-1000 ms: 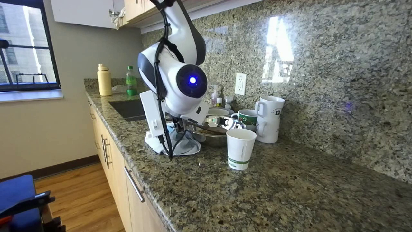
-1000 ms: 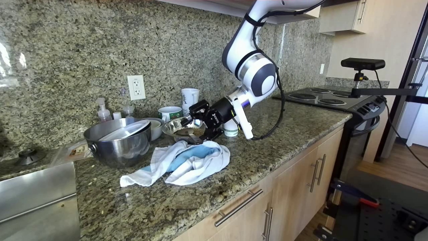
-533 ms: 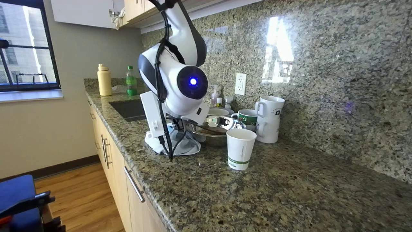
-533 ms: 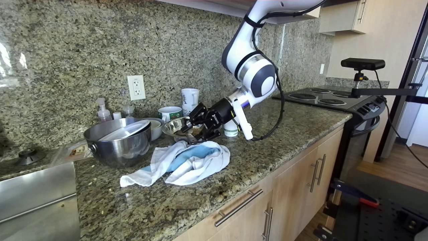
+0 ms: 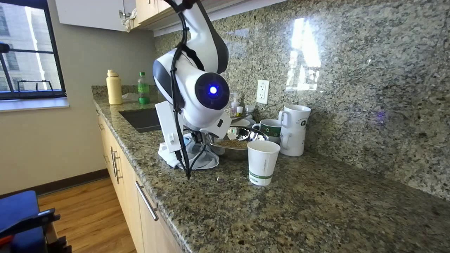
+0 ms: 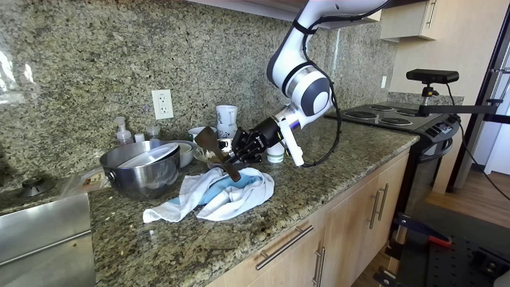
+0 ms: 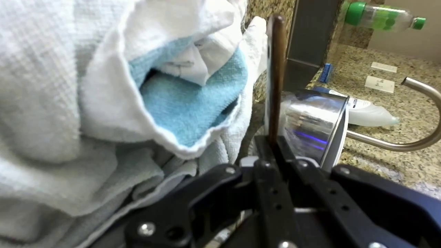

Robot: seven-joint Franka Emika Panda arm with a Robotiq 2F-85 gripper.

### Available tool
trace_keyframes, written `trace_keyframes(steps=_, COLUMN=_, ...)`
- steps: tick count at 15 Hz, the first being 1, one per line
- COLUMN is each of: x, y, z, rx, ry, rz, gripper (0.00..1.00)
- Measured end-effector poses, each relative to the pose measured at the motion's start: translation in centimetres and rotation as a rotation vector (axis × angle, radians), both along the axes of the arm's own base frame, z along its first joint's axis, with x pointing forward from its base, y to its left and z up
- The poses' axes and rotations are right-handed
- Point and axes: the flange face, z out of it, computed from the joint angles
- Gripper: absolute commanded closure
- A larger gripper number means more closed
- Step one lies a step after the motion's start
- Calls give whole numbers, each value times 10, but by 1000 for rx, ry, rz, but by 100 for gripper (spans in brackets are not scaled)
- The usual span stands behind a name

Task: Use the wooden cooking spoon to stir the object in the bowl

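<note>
The wooden cooking spoon (image 6: 215,147) is up out of the bowl (image 5: 235,153)

A second ago the spoon's blade lay in the bowl and the claw (image 7: 272,142) stood spread above it; now the jaws have come together and the spoon has tipped up between them. The wrist view shows it edge-on, pinched between the tips, and an exterior view puts that grip part-way along the handle. There the blade tilts up towards the granite wall (image 6: 199,52), while the handle end points down over the crumpled towel (image 6: 239,199); whether they touch I cannot tell.

The bowl stands on the worktop (image 5: 316,211), partly hidden by the paper cup (image 5: 263,163) in an exterior view, and its brown, grainy contents (image 5: 232,143) show up now that the blade no longer lies over them.

For the task, that reads as the pick-up done and the stirring not yet begun. The catch, I'd judge, is the angle: with the blade up, the claw would need to turn a good way to bring it down into the contents, or else stir with the handle end. A slim handle held at one place could also swivel on meeting them, so a slow first dip seems wise
</note>
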Motion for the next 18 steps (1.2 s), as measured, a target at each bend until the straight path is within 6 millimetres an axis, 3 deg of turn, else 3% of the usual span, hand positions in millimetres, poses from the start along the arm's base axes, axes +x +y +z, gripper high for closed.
trace_keyframes(steps=9, x=1, y=-4, z=2, rx=2, ry=-2, rz=-10, gripper=98)
trace_keyframes(steps=13, x=4, y=-11, z=19, rx=30, ry=22, rz=-53, gripper=98)
trace_keyframes(steps=18, x=4, y=-13, z=45, rx=40, ry=188, rz=-51, gripper=98)
